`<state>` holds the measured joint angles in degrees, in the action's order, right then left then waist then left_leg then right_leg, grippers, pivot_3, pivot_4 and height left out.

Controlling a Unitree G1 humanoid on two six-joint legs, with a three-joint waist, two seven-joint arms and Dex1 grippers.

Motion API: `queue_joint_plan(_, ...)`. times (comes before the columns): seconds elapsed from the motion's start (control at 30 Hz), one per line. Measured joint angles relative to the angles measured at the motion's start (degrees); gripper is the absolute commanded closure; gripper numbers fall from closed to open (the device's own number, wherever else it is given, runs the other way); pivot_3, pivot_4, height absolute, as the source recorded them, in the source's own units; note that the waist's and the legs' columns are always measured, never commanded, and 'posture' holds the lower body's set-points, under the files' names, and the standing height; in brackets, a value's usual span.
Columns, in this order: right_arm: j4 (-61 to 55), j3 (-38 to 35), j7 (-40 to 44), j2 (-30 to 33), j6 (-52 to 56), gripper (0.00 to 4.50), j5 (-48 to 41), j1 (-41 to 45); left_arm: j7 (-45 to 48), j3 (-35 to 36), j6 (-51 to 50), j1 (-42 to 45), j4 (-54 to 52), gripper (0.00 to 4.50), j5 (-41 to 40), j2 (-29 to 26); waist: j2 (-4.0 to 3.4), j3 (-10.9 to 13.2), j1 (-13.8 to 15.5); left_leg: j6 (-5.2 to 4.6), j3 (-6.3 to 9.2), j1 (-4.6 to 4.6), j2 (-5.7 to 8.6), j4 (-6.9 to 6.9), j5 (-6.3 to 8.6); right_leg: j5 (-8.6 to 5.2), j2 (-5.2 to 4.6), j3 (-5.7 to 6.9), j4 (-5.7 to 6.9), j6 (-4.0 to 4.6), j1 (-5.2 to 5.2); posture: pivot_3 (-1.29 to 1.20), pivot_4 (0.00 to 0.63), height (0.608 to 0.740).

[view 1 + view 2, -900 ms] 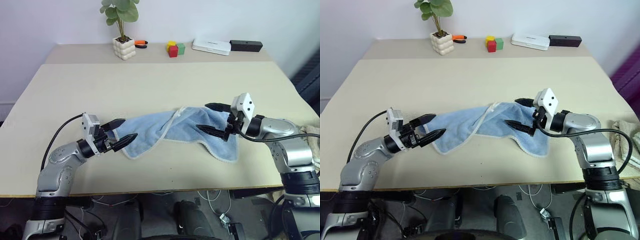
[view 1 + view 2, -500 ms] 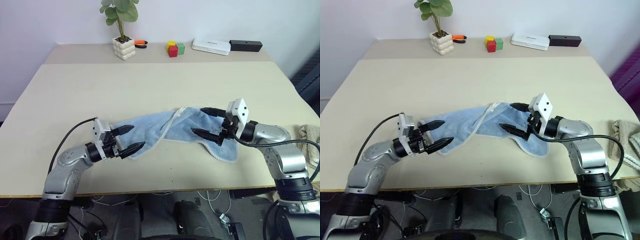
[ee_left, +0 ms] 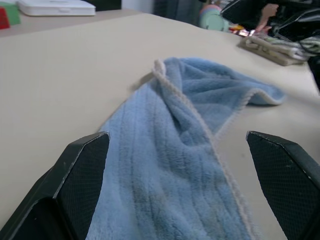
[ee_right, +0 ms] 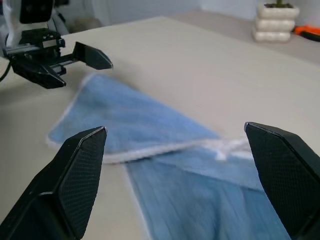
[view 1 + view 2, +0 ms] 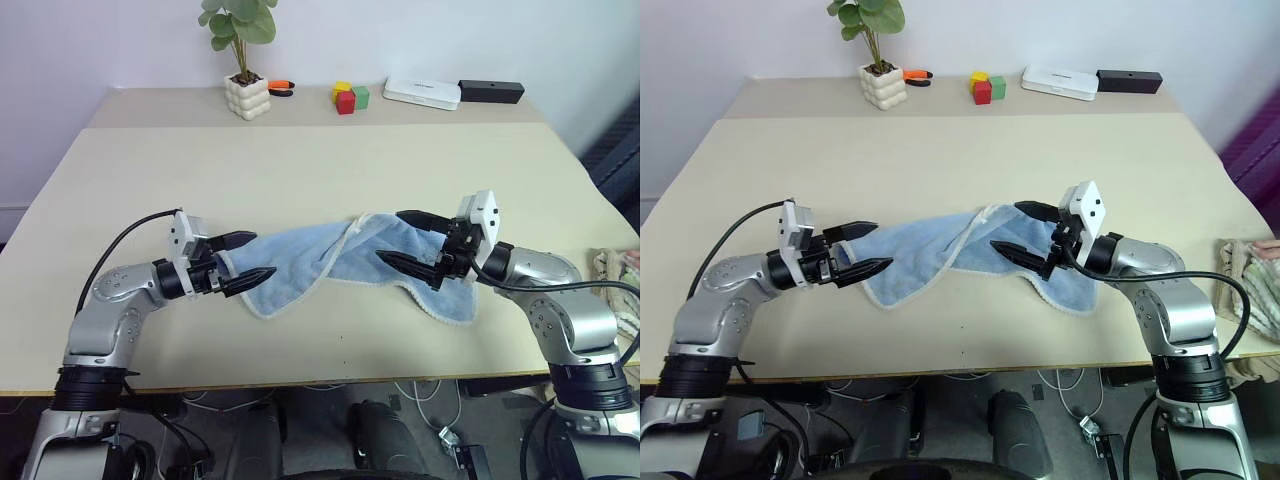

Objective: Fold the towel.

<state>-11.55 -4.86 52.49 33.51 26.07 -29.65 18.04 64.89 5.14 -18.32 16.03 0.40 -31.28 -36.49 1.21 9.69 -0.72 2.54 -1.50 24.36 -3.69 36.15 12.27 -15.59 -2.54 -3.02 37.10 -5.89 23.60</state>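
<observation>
Right tool (image 5: pixel 410 240) gaping, overlaps and partly hides towel (image 5: pixel 300 262).

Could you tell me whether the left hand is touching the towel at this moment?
Cannot tell. In the left wrist view the open left hand straddles the towel end, fingers clear at each side, but no view shows plainly whether they rest on the cloth.

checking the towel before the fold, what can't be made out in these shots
- Towel: its underside and the layers under the twisted middle are hidden by its own cloth in the head views.
- Towel's near end: cut off by the bottom edge in the left wrist view.
- Cloth pile at the table's right edge: cut off by the frame edge in the head views.
- Orange item behind the plant pot: too small to identify.
</observation>
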Motion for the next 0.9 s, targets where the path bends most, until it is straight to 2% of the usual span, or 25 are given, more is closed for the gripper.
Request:
queue_joint_plan(0.2,-0.06,3.50,-2.85,-5.51,-0.54,0.00,0.34,0.93,8.23,0.03,-0.15,-4.85,-3.55,0.01,-0.37,-8.01,-0.04,0.00,-0.40,0.00,-0.03,0.00,-0.05,-0.09,0.00,-0.02,0.04,-0.01,0.04,0.03,0.11,0.00,0.150,0.740)
queue_joint_plan(0.3,-0.05,6.66,-4.04,-9.13,-1.64,0.00,1.14,3.60,11.01,-1.48,3.76,-4.93,-3.39,0.01,3.11,-10.79,-0.06,0.02,-0.04,0.00,-0.03,0.02,-0.05,-0.04,0.00,-0.03,0.02,-0.01,0.04,0.06,0.12,0.00,0.150,0.740)
queue_joint_plan(0.43,1.17,7.72,-4.56,-10.86,-4.27,0.00,2.52,6.19,13.01,-6.08,16.76,-1.71,0.08,0.01,11.54,-10.26,-0.04,0.01,0.96,0.01,-0.08,0.05,0.01,0.03,0.00,-0.11,-0.07,-0.01,-0.04,0.22,0.06,0.00,0.150,0.740)
queue_joint_plan(0.53,2.47,8.21,-4.61,-12.22,-5.56,0.00,3.01,6.18,14.00,-9.31,21.85,1.57,2.12,0.01,14.93,-8.50,-0.05,0.01,1.23,0.01,-0.12,0.05,0.01,0.03,0.00,-0.11,-0.07,-0.03,-0.02,0.22,0.08,0.00,0.150,0.740)
queue_joint_plan(0.9,2.12,8.97,-6.25,-14.63,-7.10,0.00,3.65,4.30,17.58,-14.79,28.65,5.18,6.60,0.01,18.34,-7.01,-0.05,0.01,0.86,0.00,-0.11,0.05,-0.04,-0.01,0.00,-0.08,0.03,-0.03,0.08,0.16,0.14,0.00,0.150,0.740)
